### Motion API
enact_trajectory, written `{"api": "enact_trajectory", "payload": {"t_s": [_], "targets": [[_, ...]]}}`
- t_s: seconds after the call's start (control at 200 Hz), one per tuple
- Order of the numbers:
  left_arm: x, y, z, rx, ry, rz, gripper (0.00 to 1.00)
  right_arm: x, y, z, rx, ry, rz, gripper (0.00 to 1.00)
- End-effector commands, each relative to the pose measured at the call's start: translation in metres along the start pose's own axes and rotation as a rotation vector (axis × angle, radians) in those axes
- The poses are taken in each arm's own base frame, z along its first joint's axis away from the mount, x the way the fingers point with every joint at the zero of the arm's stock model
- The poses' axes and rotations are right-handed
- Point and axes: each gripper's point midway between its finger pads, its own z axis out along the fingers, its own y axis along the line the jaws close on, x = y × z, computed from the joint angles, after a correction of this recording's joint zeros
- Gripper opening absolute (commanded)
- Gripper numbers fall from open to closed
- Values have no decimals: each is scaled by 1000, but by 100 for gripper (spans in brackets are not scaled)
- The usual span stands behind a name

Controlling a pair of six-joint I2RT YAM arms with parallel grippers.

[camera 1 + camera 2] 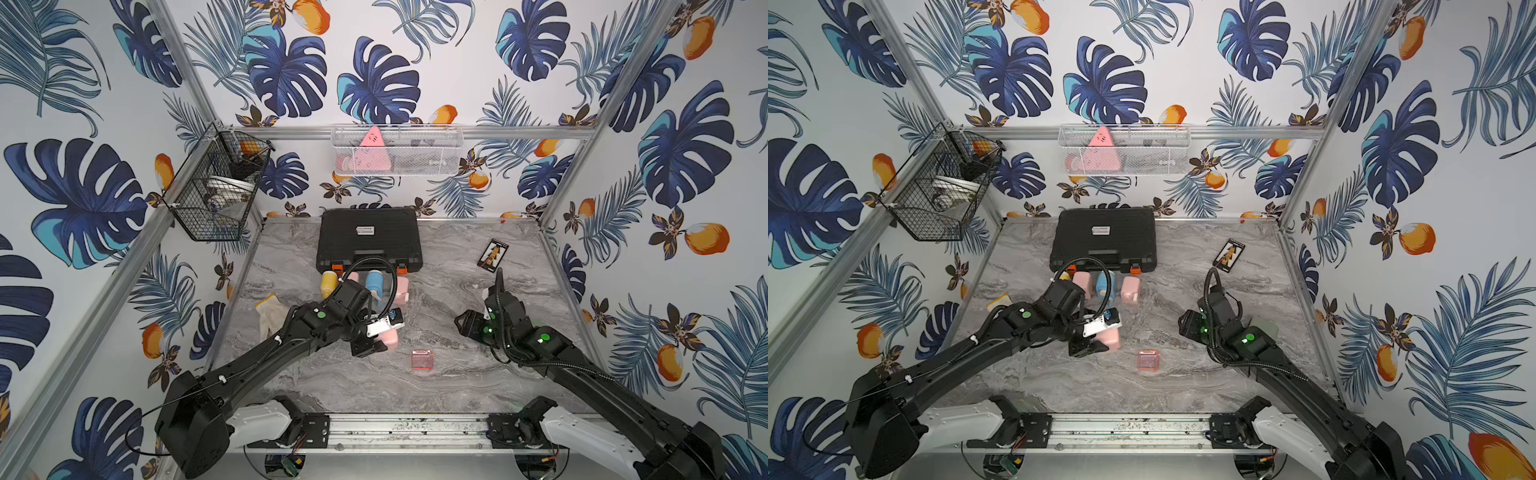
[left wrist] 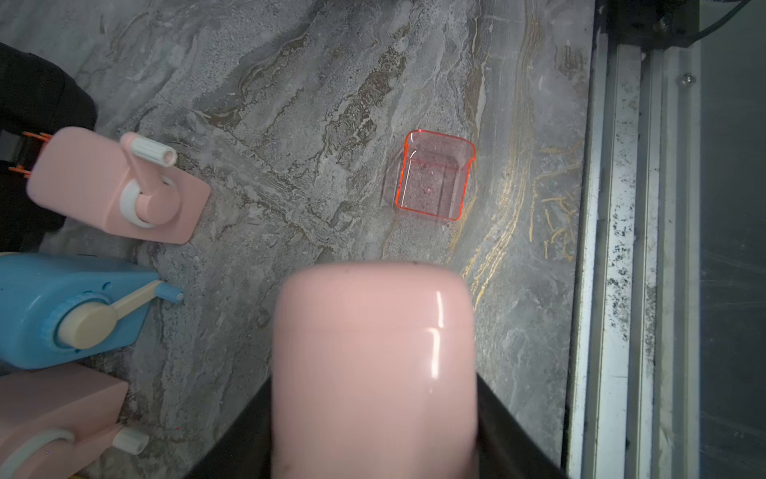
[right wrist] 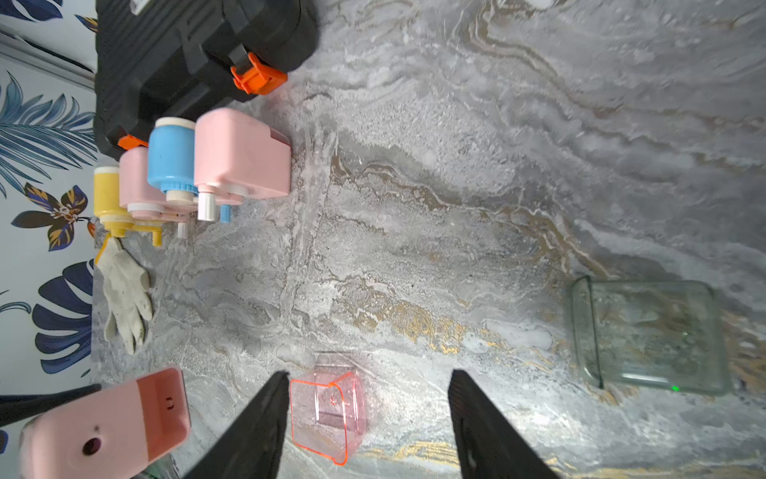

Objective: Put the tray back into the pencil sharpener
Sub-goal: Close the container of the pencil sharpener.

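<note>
1. The left gripper (image 2: 373, 385) has its jaws clamped on the sides of a glossy pink plastic pencil sharpener (image 2: 373, 365). It appears to be steadying the body so the other arm can feed the drawer in.
2. The small translucent pink-red plastic tray (image 1: 422, 360) is not yet in the sharpener. It lies loose on the grey marble-pattern table (image 1: 457, 257), seemingly open side up, near the held sharpener and between the two arms.
3. The right gripper (image 3: 368, 373) has its jaws apart and holds nothing. In the right wrist view the tray lies between its black fingers, closer to one of them, which suggests it is lining up for a pick-up.
4. Those fingers are still above the tray, not yet down at its level.
5. A row of other crank sharpeners (image 3: 172, 157), pink, blue and yellow, stands against a black plastic case (image 1: 369, 239) at the back, clear of the work.
6. A second, clear greenish tray (image 3: 646, 336) lies well apart on the right arm's side. It is likely the wrong match for the pink body.
</note>
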Motion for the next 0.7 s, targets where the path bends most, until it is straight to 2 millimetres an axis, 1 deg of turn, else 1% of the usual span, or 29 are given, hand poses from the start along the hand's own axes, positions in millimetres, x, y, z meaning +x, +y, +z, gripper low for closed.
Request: {"api": "enact_trajectory", "payload": {"t_s": [0.0, 0.155, 0.265, 0.365, 0.5, 0.691], "targets": [[-6, -6, 8, 35, -35, 57, 54, 14, 5, 10, -45, 68, 47, 63], [-12, -3, 23, 45, -66, 56, 53, 36, 2, 25, -54, 165, 82, 57], [-18, -10, 37, 75, -69, 84, 52, 50, 2, 35, -63, 232, 104, 53], [-13, -11, 50, 75, -2, 122, 52, 58, 1, 40, -75, 264, 125, 50], [-5, -13, 60, 79, 80, 169, 52, 66, 2, 44, -103, 287, 148, 47], [-1, -18, 69, 77, 81, 209, 52, 75, 5, 47, -146, 318, 173, 43]]}}
